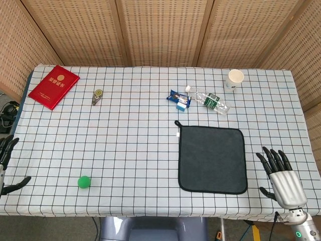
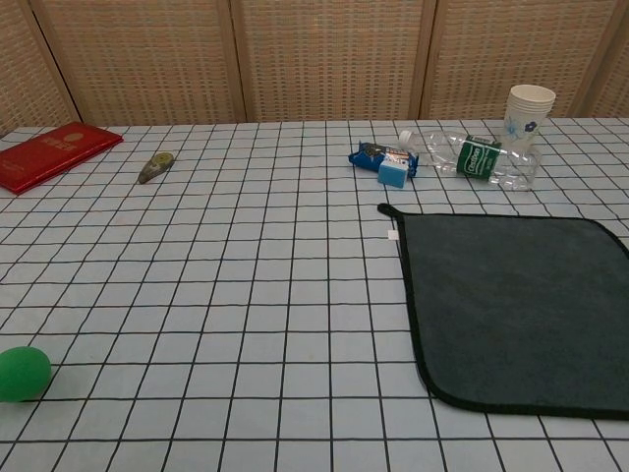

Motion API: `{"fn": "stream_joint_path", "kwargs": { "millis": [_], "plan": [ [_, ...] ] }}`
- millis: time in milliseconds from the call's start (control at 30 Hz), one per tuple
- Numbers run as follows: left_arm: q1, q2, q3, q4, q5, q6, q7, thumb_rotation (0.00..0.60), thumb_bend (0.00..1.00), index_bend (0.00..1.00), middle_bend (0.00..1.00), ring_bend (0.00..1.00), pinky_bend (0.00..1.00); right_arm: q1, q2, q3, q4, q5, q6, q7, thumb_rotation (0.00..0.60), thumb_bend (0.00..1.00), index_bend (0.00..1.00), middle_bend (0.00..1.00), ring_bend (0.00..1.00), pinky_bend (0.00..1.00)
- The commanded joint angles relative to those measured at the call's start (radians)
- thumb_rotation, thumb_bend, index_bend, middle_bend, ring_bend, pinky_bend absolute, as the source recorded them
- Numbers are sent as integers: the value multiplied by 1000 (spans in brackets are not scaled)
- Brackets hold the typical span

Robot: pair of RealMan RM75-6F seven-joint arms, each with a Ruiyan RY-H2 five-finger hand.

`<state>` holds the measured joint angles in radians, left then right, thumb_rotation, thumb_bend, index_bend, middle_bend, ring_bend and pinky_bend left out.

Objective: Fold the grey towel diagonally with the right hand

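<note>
The grey towel (image 1: 212, 158) lies flat and unfolded on the checked tablecloth, right of centre, with a small loop at its far left corner; the chest view shows the towel (image 2: 516, 305) at the right. My right hand (image 1: 281, 173) hovers at the table's near right corner, to the right of the towel and apart from it, fingers spread and holding nothing. Only part of my left hand (image 1: 6, 160) shows at the table's left edge, fingers spread, empty. Neither hand appears in the chest view.
A red booklet (image 1: 54, 86) lies at the far left, a small grey-green object (image 1: 98, 96) beside it. A blue snack pack (image 1: 179, 99), a lying plastic bottle (image 1: 213, 101) and a paper cup (image 1: 234, 79) sit beyond the towel. A green ball (image 1: 84, 181) rests near the front left.
</note>
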<state>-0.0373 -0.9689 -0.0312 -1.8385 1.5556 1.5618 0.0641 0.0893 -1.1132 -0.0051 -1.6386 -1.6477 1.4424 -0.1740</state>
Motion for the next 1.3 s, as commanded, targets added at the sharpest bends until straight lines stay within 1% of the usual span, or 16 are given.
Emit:
{"fn": "stream_joint_path", "kwargs": {
  "millis": [33, 133, 367, 433, 533, 600, 700, 900, 1067, 1300],
  "plan": [
    [-7, -4, -3, 1, -10, -14, 7, 600, 0, 0, 0, 0, 0, 32, -66, -32, 82, 7, -91, -1, 600, 0, 143, 0, 0, 0],
    [-11, -7, -4, 1, -17, -22, 15, 600, 0, 0, 0, 0, 0, 49, -115, -39, 123, -4, -119, 5, 600, 0, 153, 0, 0, 0],
    [-15, -11, -8, 3, -31, -31, 18, 600, 0, 0, 0, 0, 0, 67, -229, -61, 243, -23, -161, -1, 600, 55, 211, 0, 0, 0],
    [-16, -11, -10, 4, -34, -33, 16, 600, 0, 0, 0, 0, 0, 72, -247, -67, 266, -28, -170, -1, 600, 78, 233, 0, 0, 0],
    [-18, -10, -11, 5, -38, -36, 12, 600, 0, 0, 0, 0, 0, 85, -271, -77, 304, -48, -181, 10, 600, 140, 272, 0, 0, 0],
    [-18, -10, -12, 6, -40, -37, 11, 600, 0, 0, 0, 0, 0, 95, -283, -82, 326, -68, -179, 17, 600, 180, 286, 0, 0, 0],
    [-19, -9, -12, 6, -42, -38, 11, 600, 0, 0, 0, 0, 0, 104, -299, -85, 357, -82, -178, 14, 600, 202, 298, 0, 0, 0],
    [-20, -10, -13, 7, -47, -40, 10, 600, 0, 0, 0, 0, 0, 114, -321, -82, 404, -76, -184, 14, 600, 241, 328, 0, 0, 0],
    [-22, -12, -13, 7, -49, -45, 14, 600, 0, 0, 0, 0, 0, 118, -327, -77, 419, -66, -183, 19, 600, 244, 334, 0, 0, 0],
    [-22, -14, -11, 7, -49, -45, 18, 600, 0, 0, 0, 0, 0, 125, -333, -74, 431, -55, -191, -4, 600, 245, 335, 0, 0, 0]
  ]
}}
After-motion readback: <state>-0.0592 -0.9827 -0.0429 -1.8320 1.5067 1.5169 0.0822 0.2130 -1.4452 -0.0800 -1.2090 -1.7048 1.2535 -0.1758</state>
